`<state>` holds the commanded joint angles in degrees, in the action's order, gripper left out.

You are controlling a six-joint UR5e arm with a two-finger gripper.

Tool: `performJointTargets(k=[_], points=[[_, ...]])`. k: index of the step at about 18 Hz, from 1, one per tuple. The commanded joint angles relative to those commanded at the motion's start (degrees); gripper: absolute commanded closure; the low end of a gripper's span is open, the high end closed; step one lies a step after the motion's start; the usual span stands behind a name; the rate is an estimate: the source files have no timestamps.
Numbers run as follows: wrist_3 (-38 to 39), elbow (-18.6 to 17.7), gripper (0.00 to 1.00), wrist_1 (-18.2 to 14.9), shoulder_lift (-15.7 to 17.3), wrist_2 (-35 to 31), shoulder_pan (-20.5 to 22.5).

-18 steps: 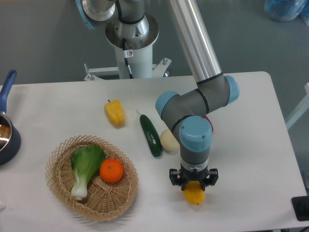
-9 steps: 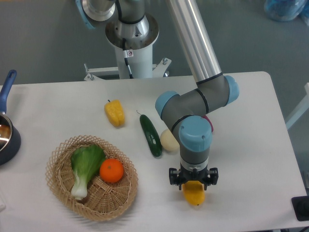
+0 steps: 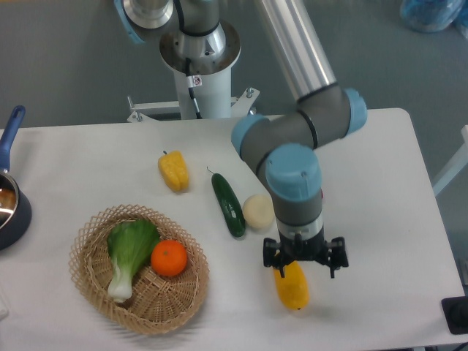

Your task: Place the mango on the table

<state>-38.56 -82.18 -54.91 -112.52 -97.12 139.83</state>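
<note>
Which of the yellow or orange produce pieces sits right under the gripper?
The mango, smooth and elongated, directly below the gripper. The ridged yellow pepper lies far left; the orange sits in the basket.

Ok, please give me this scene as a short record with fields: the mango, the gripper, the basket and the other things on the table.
mango: lying on the table, near its front edge
gripper: open, just above the mango's far end
basket: front left, holds a leafy green vegetable and an orange
yellow pepper: on the table, behind the basket
cucumber: at the centre
pale round item: beside the cucumber
pot: at the left edge, partly out of view
</note>
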Motion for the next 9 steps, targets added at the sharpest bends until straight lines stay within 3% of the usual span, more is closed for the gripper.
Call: performJointTargets(k=[3,6,9], points=[[-11.94,0.00,0.00,-6.77,4.75,0.96,0.00],[-24.94,-0.70,0.00,-11.00,9.05,3.07,1.14],[-36.72,-1.67,0.00,-15.48,12.40,6.66,6.40]])
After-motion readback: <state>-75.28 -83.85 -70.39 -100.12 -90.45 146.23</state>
